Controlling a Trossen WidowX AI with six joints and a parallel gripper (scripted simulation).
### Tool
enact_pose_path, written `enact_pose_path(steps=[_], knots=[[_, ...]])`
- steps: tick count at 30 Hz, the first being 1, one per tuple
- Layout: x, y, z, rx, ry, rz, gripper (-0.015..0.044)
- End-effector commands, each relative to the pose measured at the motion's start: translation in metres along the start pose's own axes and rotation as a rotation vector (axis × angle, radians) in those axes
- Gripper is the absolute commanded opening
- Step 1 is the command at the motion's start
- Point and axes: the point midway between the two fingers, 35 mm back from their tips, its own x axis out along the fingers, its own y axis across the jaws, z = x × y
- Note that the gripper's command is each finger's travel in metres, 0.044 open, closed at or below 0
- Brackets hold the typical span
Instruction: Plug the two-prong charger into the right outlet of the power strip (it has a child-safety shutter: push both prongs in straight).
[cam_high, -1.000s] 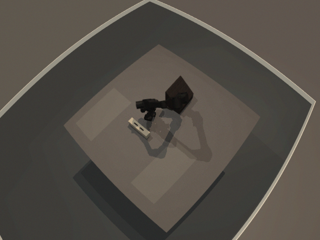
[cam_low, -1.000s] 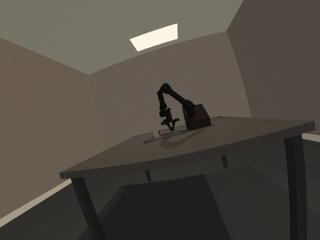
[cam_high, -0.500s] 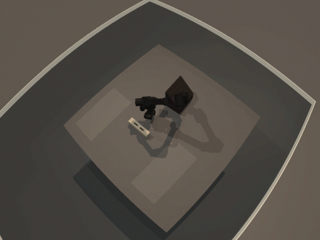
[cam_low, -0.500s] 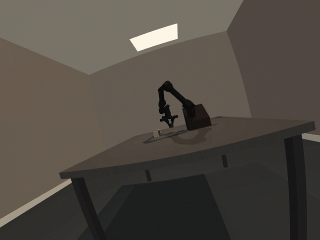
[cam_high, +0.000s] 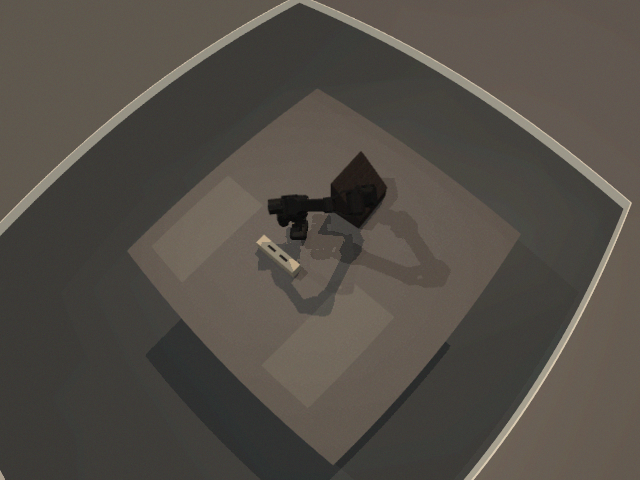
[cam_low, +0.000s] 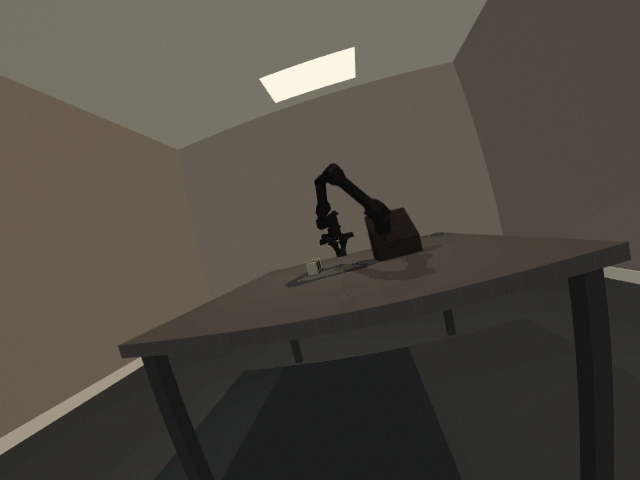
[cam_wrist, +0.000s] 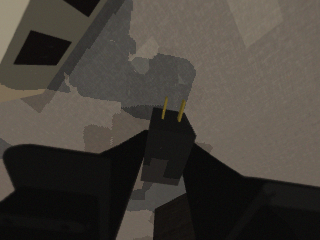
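The cream power strip (cam_high: 264, 241) (cam_low: 312, 268) (cam_wrist: 46, 18) stands on the table, with two dark outlets (cam_high: 283, 257) (cam_wrist: 42, 48) showing in the top view and at the wrist view's upper left. The black charger (cam_wrist: 171, 131) has two gold prongs that point toward the top of the wrist view, away from my gripper. My gripper (cam_wrist: 164, 137) (cam_low: 340, 250) (cam_high: 298, 230) is shut on the charger's body, one finger on each side. It is beside the strip and appears raised over the table. The prongs are clear of the strip. The charger cannot be made out in the top and exterior views.
The arm's dark wooden base block (cam_high: 360, 167) (cam_low: 400, 238) stands on the table (cam_high: 413, 315) (cam_low: 248, 310), on the far side of my gripper from the strip. The arm bends high between the block and the gripper. Arm shadows and pale light patches lie across the table top.
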Motion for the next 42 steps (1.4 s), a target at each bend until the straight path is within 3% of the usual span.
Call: enact_pose_path(steps=[1,42], knots=[[0.004,0.0,0.005,-0.09,-0.002,-0.012,0.0],[0.031,0.004,0.036,-0.78,0.001,-0.057,0.0]])
